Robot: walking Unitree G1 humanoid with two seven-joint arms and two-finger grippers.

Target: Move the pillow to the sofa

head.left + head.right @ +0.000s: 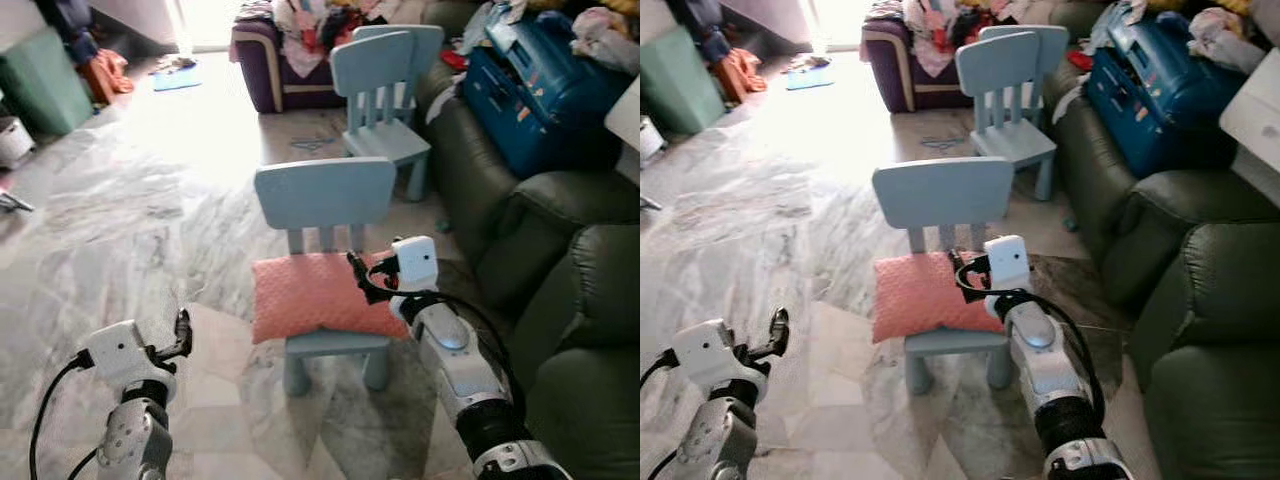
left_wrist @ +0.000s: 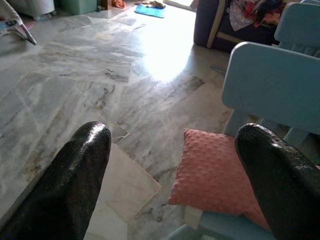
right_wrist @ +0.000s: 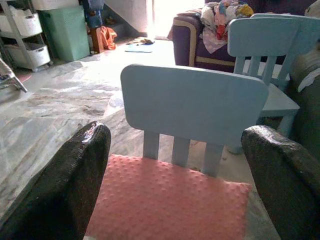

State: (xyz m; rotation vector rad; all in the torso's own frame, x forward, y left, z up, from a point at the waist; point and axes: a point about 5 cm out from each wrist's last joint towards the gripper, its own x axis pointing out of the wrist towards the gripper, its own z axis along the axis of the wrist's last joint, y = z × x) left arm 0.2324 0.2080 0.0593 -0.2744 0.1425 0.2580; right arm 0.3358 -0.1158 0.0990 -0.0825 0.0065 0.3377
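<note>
The pillow (image 1: pixel 315 297) lies on the nearer chair (image 1: pixel 325 195). Above the pillow, the right gripper (image 1: pixel 358 272) is held open; both edges should be straddled before closing. The left gripper (image 1: pixel 182 333), beside the pillow, is open too.

two silver arms with white boxy wrist blocks, black cables looping off each. right gripper (image 1: pixel 358 272) and left gripper (image 1: pixel 182 334) both carry long, glossy black, pebbled fingers (image 2: pixel 75 185).
</note>
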